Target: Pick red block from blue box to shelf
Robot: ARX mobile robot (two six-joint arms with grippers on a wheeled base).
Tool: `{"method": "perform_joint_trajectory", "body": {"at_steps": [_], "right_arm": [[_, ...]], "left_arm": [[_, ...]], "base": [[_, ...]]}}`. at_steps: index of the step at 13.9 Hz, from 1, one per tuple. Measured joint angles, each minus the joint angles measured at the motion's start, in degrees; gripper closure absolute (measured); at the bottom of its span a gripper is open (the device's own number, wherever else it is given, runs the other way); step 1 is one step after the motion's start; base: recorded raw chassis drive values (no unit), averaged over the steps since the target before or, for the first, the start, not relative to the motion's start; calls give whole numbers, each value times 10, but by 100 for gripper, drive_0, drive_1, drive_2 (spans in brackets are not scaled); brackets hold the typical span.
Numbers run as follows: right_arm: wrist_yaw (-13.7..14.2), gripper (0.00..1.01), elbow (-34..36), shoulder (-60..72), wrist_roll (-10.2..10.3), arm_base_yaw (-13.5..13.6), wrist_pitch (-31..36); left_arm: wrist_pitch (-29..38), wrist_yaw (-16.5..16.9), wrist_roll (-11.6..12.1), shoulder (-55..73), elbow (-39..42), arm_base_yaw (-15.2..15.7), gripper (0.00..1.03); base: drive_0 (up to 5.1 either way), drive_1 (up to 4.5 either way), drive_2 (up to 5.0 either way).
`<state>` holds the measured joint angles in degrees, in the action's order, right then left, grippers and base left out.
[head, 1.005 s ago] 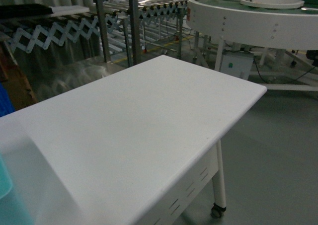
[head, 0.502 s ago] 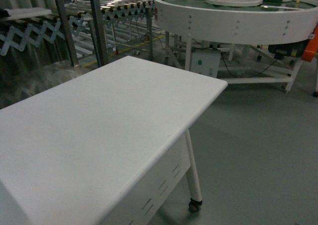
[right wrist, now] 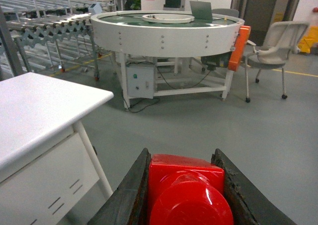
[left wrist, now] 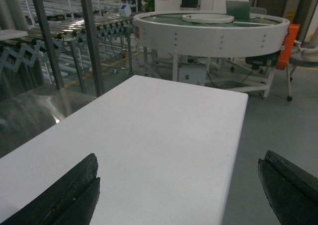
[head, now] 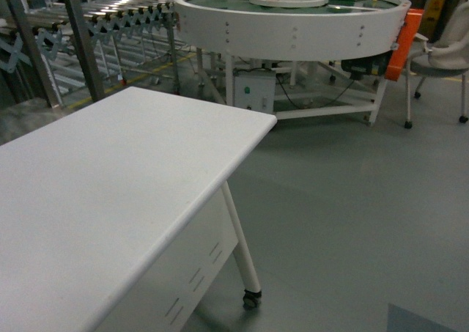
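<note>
Clamped between the two dark jaws of the right pincer (right wrist: 186,195), the red block (right wrist: 186,185) was seen at the bottom centre of the right wrist frame, stud toward the camera, so the right arm alone was judged to matter for the placing. The left pincer (left wrist: 179,195) was held wide open and empty, its fingers (left wrist: 64,197) at the lower corners of its frame. The shelf (left wrist: 69,41) was not clearly in view. A bare white surface (head: 110,178) filled the left of the head frame; a round white conveyor (head: 293,20), a chair (right wrist: 276,41) and grey floor (head: 366,200) lay beyond. No blue box was in view.
</note>
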<state>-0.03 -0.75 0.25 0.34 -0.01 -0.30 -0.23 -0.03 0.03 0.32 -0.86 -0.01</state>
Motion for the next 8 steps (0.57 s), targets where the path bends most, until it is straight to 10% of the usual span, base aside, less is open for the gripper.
{"method": "perform_joint_trajectory", "body": {"at_steps": [8], "right_arm": [[0, 73, 0, 0, 0, 0, 0]], "left_arm": [[0, 0, 0, 0, 0, 0, 5]], "base": [[-151, -151, -151]]}}
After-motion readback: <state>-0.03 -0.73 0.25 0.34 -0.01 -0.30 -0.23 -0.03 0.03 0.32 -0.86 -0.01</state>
